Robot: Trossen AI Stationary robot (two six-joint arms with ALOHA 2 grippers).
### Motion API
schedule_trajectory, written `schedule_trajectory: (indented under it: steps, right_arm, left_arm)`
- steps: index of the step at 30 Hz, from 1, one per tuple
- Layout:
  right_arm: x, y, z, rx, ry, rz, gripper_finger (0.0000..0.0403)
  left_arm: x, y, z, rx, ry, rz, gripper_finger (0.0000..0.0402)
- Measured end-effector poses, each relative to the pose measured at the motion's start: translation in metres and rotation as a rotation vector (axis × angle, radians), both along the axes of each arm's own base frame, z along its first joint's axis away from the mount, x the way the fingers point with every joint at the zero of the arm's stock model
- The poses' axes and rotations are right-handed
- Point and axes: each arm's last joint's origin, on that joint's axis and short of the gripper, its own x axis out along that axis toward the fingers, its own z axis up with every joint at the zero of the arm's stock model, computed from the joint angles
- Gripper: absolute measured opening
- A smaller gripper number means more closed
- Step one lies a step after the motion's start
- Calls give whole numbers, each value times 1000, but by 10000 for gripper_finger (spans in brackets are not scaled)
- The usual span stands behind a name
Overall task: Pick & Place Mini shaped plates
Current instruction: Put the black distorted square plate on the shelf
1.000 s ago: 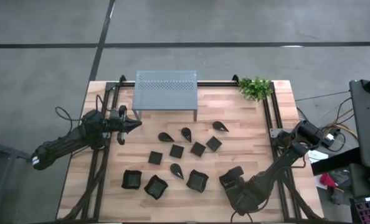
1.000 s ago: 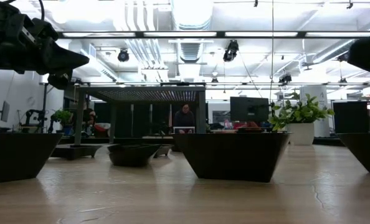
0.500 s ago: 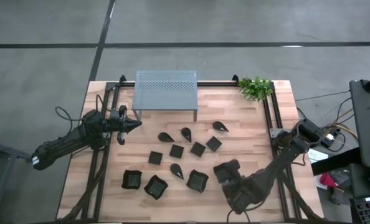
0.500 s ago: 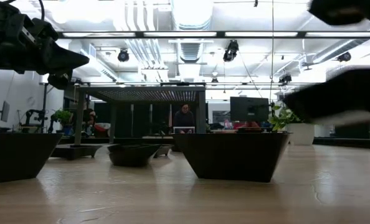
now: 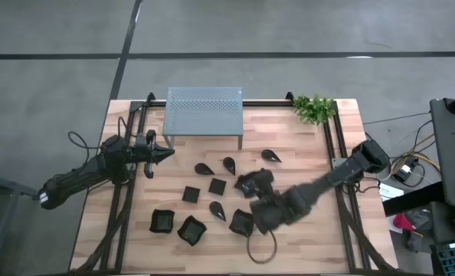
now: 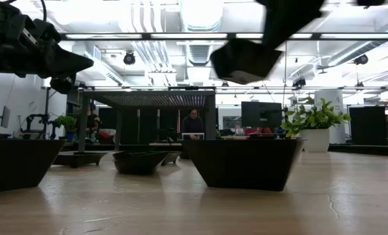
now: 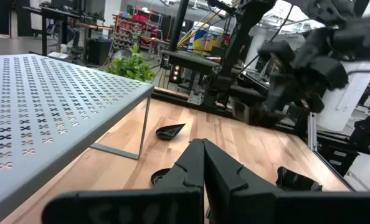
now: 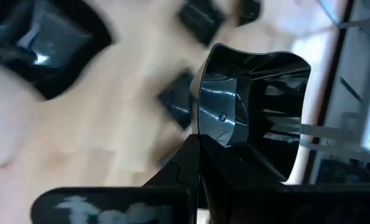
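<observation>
Right gripper (image 5: pixel 252 184): over the middle of the wooden table (image 5: pixel 304 153), fingers clenched on the rim of a glossy black wavy-rimmed square dish (image 8: pixel 253 99), held up off the tabletop.
Left gripper (image 5: pixel 166 153): waits at the table's left side beside the grey perforated metal shelf (image 5: pixel 204 110), fingers pressed together, holding nothing.
Other small black plates (image 5: pixel 217 185): scattered flat squares, teardrops and wavy squares lie on the table, below and around the lifted dish.
Green leafy plant (image 5: pixel 314 108): at the far right corner.

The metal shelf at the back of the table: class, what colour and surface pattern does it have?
The shelf is grey, perforated with rows of small cross-shaped holes; the left wrist view shows this best.
</observation>
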Motion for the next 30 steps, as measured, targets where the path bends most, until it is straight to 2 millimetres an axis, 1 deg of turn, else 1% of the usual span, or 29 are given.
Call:
schedule_trajectory:
  steps: [5,10,14,17,21,24,30]
  right_arm:
    - [23,-42,19,-22,-20,-31,8]
    - [43,-90,42,-47,-69,-53,8]
    - [55,-128,63,-79,-126,-58,8]
    - [59,-157,73,-78,-163,-80,8]
    - [60,-193,81,-70,-204,-130,8]
    - [60,-217,81,-95,-230,-159,8]
    - [65,-252,78,-85,-286,-150,8]
  left_arm:
    - [0,0,0,0,0,0,3]
    - [0,0,0,0,0,0,3]
    - [0,0,0,0,-1,1,3]
    - [0,0,0,0,0,1,3]
    - [0,0,0,0,0,0,3]
    - [0,0,0,0,0,0,3]
    - [0,0,0,0,0,1,3]
